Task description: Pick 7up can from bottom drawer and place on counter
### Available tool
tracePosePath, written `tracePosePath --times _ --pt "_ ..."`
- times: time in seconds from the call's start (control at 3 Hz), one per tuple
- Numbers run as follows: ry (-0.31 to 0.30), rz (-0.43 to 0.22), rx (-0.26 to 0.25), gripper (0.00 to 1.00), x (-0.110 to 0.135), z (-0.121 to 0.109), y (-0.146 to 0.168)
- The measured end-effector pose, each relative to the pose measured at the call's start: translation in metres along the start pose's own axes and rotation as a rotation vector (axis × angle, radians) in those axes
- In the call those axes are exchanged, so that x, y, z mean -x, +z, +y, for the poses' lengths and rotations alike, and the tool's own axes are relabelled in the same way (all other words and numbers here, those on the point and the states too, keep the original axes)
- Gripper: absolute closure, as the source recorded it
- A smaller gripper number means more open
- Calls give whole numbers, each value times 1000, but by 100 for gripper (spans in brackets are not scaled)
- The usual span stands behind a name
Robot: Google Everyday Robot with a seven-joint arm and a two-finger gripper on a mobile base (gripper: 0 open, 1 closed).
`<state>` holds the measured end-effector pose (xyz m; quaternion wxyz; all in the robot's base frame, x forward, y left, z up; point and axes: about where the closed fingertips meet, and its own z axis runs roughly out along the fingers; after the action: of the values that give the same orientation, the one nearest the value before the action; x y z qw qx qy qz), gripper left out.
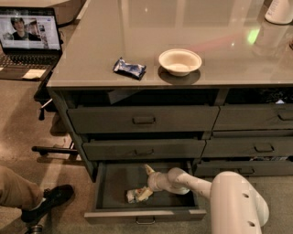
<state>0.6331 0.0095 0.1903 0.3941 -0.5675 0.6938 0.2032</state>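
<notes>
The white arm [198,183] is stretching leftward into the open bottom drawer [116,180]. The hand [147,181] is holding its fingers apart, lower finger just beside the 7up can [136,196], which is lying on its side on the drawer floor.

Counter [229,45]: glossy grey-brown cabinet top. Carries a dark blue snack wrapper [129,68] near the front edge; a cream bowl [180,61], upright, right of the wrapper and apart from it; a white container [279,10] at the far right corner. Gripper [147,182]: below, inside the bottom drawer [114,214], fingers spread.
</notes>
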Motion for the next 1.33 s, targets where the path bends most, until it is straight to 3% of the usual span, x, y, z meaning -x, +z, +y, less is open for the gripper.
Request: tracePosePath --times 0.67,1.0,1.33 --pt "-15 11 27 0 -21 3 13" --pt "-5 -7 72 0 -28 14 31" --pt "-1 -26 107 18 -31 21 42"
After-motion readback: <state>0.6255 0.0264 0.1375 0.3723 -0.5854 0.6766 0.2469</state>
